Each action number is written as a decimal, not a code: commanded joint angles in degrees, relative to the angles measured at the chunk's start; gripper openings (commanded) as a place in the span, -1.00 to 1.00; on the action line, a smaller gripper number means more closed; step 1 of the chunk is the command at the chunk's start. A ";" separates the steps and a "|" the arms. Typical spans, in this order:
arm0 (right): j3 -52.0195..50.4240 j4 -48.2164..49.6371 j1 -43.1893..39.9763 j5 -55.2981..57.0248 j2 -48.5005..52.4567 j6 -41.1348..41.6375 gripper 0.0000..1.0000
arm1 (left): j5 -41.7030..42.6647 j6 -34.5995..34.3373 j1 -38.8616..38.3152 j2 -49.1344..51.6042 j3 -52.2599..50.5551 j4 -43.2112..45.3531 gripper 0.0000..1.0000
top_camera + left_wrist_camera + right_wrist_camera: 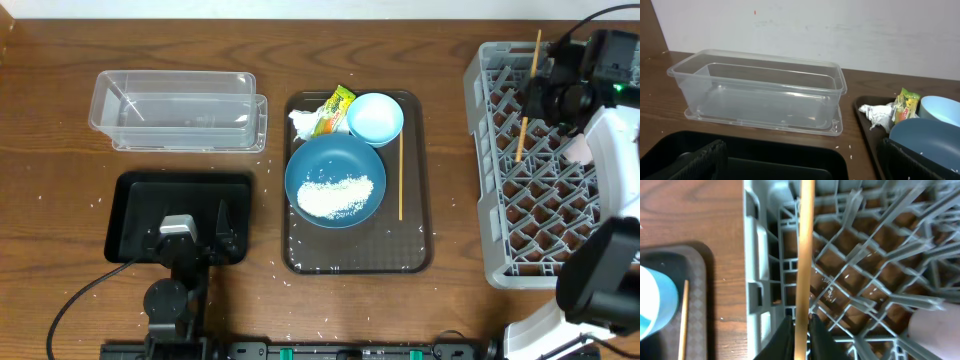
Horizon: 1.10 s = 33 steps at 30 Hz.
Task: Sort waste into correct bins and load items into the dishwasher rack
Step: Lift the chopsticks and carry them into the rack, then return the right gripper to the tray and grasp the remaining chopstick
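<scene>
Brown wooden table (40, 200), white wall (790, 30) behind. At 3 o'clock, the rack (478, 150). Over its 10 o'clock corner, the right gripper (801, 335), pinched shut on a chopstick (804, 255) that points out past the fingers and across the lattice.

Step in hand, by the look of it: loading that chopstick. Next: lower it into a cell clear of the ribs, then release.

At centre, the brown tray (350, 250), with a second chopstick (401, 178) lying at 3 o'clock of the dish (330, 158) and its rice (335, 195). Bowl (375, 118) at the dish's 1 o'clock, tissue (303, 122) and wrapper (336, 105) at its 12.

Left gripper (807, 167) spread wide, holding nothing, over the black tray (135, 205) at 8 o'clock. Tub (175, 110) at 10 o'clock, empty. Waste not yet sorted.
</scene>
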 commanded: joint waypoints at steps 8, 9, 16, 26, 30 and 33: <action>0.66 0.37 2.84 -4.55 3.74 -0.55 -0.32 | -1.60 0.70 0.00 -0.33 -1.09 -2.08 0.96; 0.66 0.20 2.99 -4.57 3.74 -0.44 -0.32 | -1.57 0.70 0.00 -0.33 -1.09 -2.05 0.96; 0.66 -1.53 3.23 -8.79 3.28 3.54 -0.17 | -1.57 0.70 0.00 -0.33 -1.09 -2.08 0.96; 0.63 -6.99 7.98 -20.59 2.99 1.88 -0.26 | -1.60 0.70 0.00 -0.33 -1.09 -2.08 0.96; -0.15 -8.92 13.27 -10.21 3.13 3.04 -0.25 | -1.57 0.70 0.00 -0.33 -1.09 -2.08 0.96; -2.05 -8.17 18.01 -3.04 3.26 6.58 -0.27 | -1.57 0.70 0.00 -0.33 -1.09 -2.05 0.96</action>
